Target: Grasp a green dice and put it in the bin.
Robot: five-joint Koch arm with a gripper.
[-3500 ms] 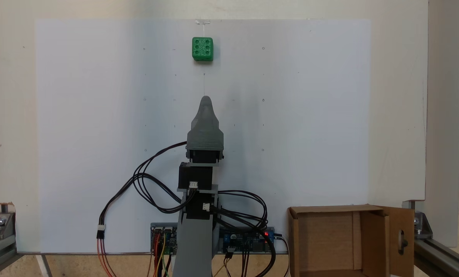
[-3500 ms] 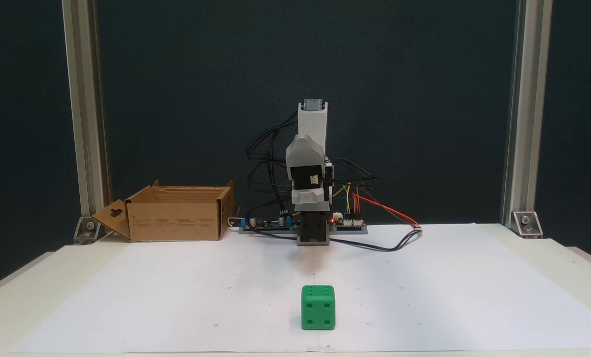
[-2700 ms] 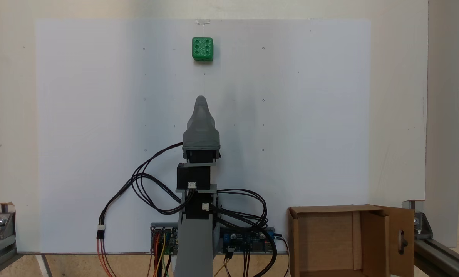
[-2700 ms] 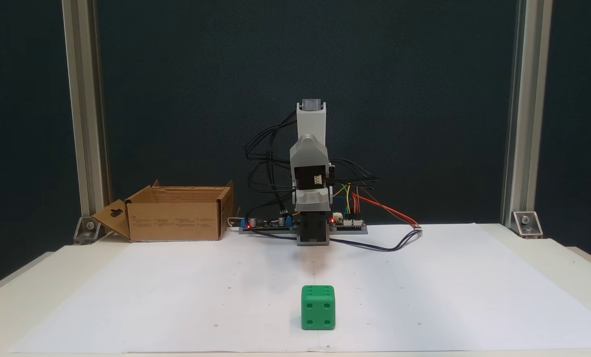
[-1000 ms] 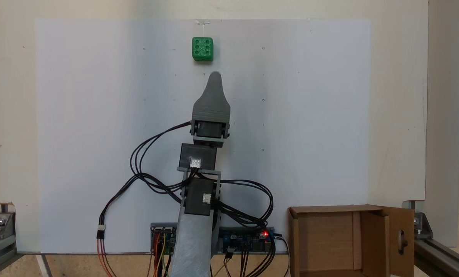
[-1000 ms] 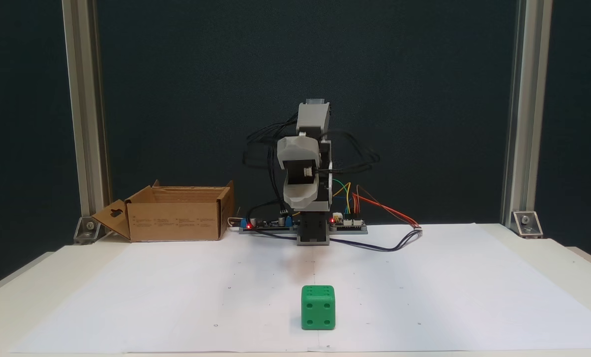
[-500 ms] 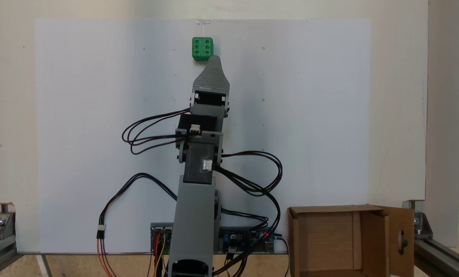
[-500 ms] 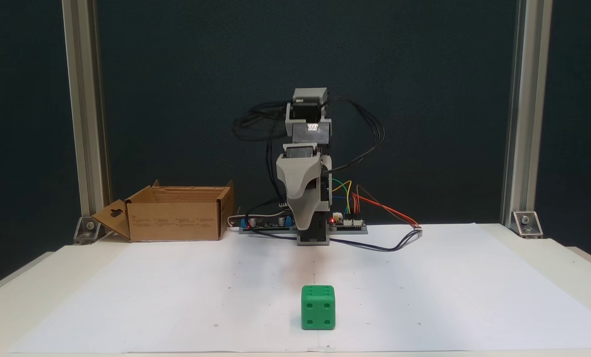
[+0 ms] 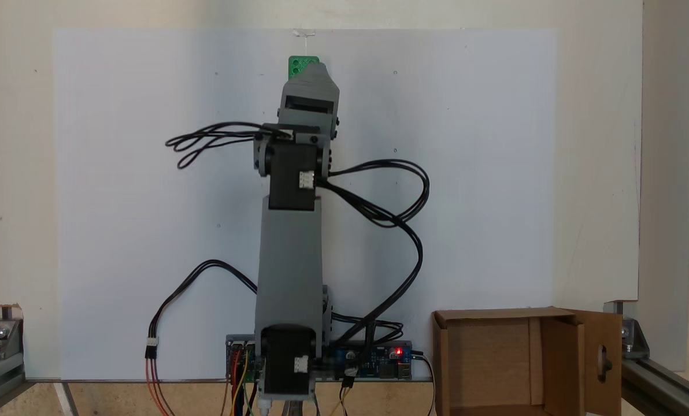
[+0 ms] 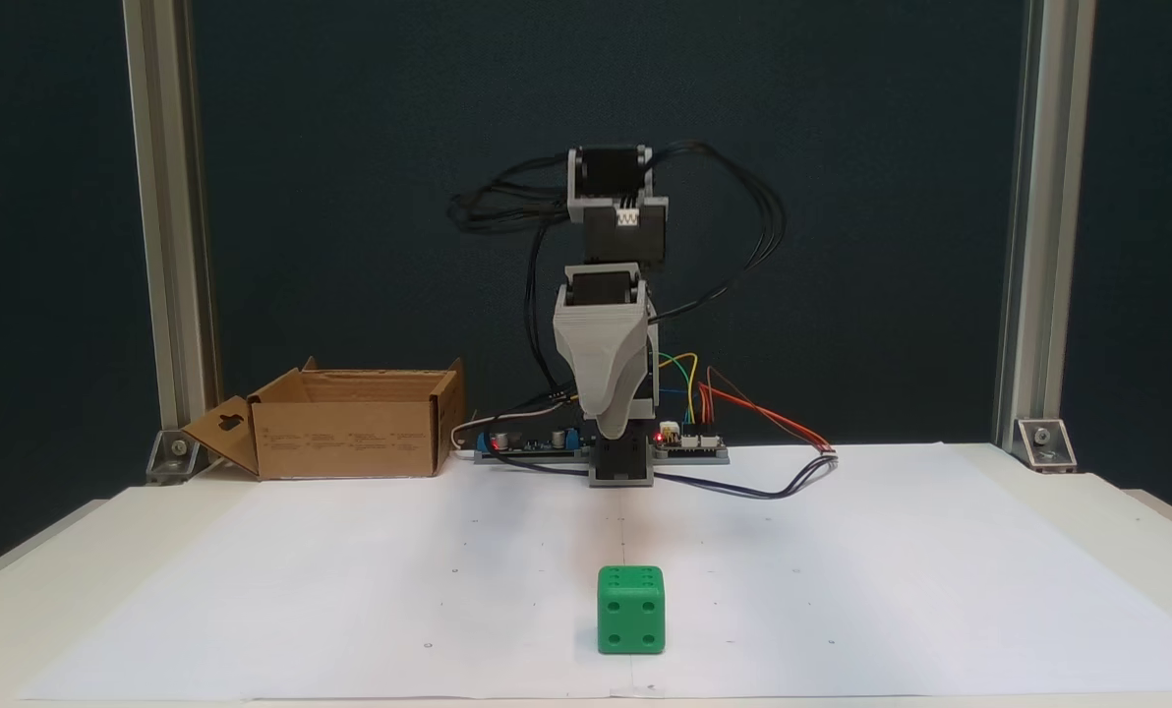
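Observation:
The green dice (image 10: pixel 631 610) rests on the white paper near the table's front edge, a four-pip face toward the camera and six pips on top. From above, just the dice's top-left corner (image 9: pixel 295 62) peeks out from behind the grey gripper (image 9: pixel 312 68). The gripper (image 10: pixel 611 431) points downward and hangs well above the table, over or just behind the dice, touching nothing. Its jaws line up one behind the other, so their state is unreadable. The bin (image 10: pixel 345 441), an open cardboard box with a slotted flap, sits at the back left; from above the bin (image 9: pixel 495 315) is at the bottom right.
A white paper sheet (image 9: pixel 466 173) covers the table. Control boards (image 10: pixel 689 444) with coloured wires sit by the arm's base, and black cables (image 9: pixel 402 219) loop off the arm. Aluminium posts (image 10: pixel 168 246) stand at the back corners.
The arm has stretched out from its folded pose toward the dice. The gripper tipped downward and now covers most of the dice from above. Dice and bin have stayed put.

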